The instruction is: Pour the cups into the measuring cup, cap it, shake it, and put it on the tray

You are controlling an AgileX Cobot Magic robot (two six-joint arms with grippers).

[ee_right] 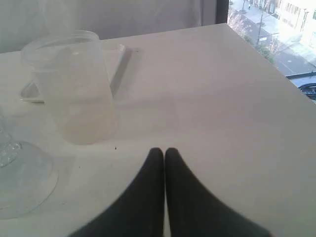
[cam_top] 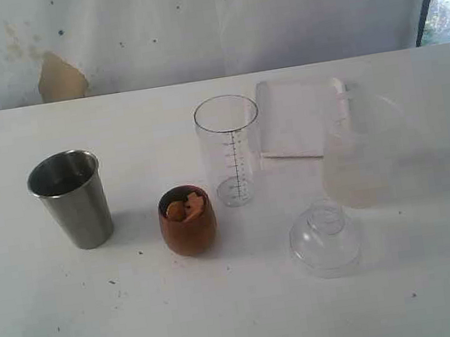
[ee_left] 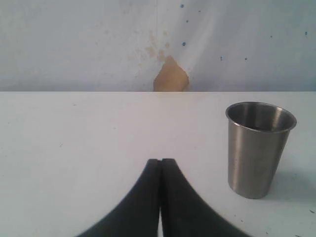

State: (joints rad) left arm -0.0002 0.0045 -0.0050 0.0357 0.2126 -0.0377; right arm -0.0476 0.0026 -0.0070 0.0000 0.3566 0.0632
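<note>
The steel tumbler (cam_top: 72, 198) stands upright at the table's left. The wooden cup (cam_top: 188, 220) sits nearer the middle with orange-brown pieces inside. Behind it stands the clear measuring cup (cam_top: 231, 149) with its black scale, uncapped. The white tray (cam_top: 297, 116) lies flat further back. Neither arm appears in the exterior view. My left gripper (ee_left: 161, 162) is shut and empty, with the tumbler (ee_left: 258, 148) apart from it to one side. My right gripper (ee_right: 164, 151) is shut and empty too, short of the frosted container (ee_right: 74, 86).
A wide frosted container (cam_top: 365, 153) stands at the right, partly over the tray. A clear domed lid (cam_top: 325, 238) rests on the table in front of it. The table's right edge (ee_right: 276, 74) runs past a window.
</note>
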